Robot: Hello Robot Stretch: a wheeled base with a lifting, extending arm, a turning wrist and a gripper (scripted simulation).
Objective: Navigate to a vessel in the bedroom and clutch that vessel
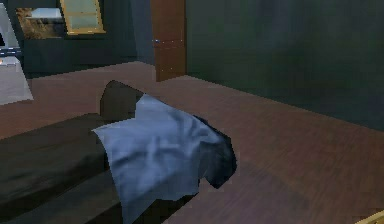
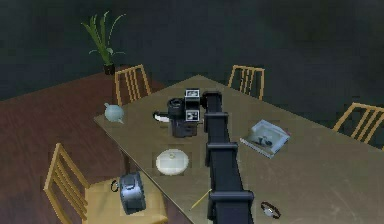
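On the table's corner toward the arm side view's left stands a pale blue-grey vessel (image 2: pixel 115 113), round-bellied like a teapot and a smooth, matte skin. It rests on the tan, flat-topped table (image 2: pixel 320 180), near the gripper (image 2: pixel 165 120) but apart from it. The gripper's dark, boxy body points its thin fingers toward the vessel; the state of its grip cannot be told, nor whether it holds anything. Behind it sit two white squares (image 2: pixel 192 98) with black marks, at the end of the dark, square-sectioned arm (image 2: pixel 222 160).

Left of the arm lies a flat, cream-white disc (image 2: pixel 172 161); right of it lies a grey, book-like slab (image 2: pixel 265 137). Slat-backed wooden chairs (image 2: pixel 132 82) ring the table, and on the seat of the nearest chair (image 2: pixel 65 180) sits a shiny grey metal pot (image 2: pixel 131 192). A spiky green plant (image 2: pixel 105 35) stands against the dark wall.

Ahead, in the forward view, a crumpled blue cloth (image 1: pixel 165 145) drapes over a long, dark, rounded piece of furniture (image 1: pixel 50 160) on a reddish plank floor (image 1: pixel 300 140). A brown wooden post (image 1: pixel 168 40) and a gold-framed picture (image 1: pixel 82 15) stand against the dark teal walls.
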